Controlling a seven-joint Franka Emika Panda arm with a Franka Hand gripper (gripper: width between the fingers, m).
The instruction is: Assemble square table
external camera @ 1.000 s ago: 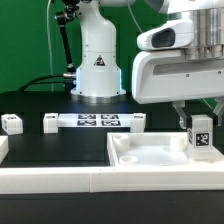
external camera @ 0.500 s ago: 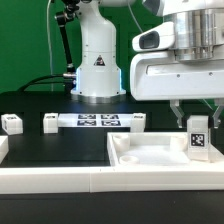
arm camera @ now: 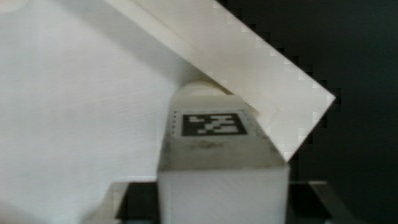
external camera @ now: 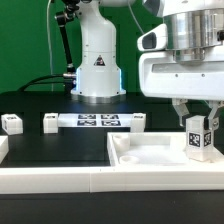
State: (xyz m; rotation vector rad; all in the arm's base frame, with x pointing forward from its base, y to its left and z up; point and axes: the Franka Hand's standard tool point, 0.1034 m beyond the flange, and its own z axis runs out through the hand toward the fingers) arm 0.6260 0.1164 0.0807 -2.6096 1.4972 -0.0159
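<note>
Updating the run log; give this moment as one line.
gripper: shut on leg | leg: tag showing, at corner of square table top, exterior view's right | square table top: lying rim-up

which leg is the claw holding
The leg at the exterior view's right, held upright in the claw over the top's corner. The other legs sit loose at the left and behind the top.

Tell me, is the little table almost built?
Not yet. Done: the tabletop lies ready, but no other leg stands on it. In hand: the gripper holds one leg upright at the tabletop's corner on the exterior view's right. Left: at least two more, a loose leg and a second loose leg, still lie apart from the tabletop.
</note>
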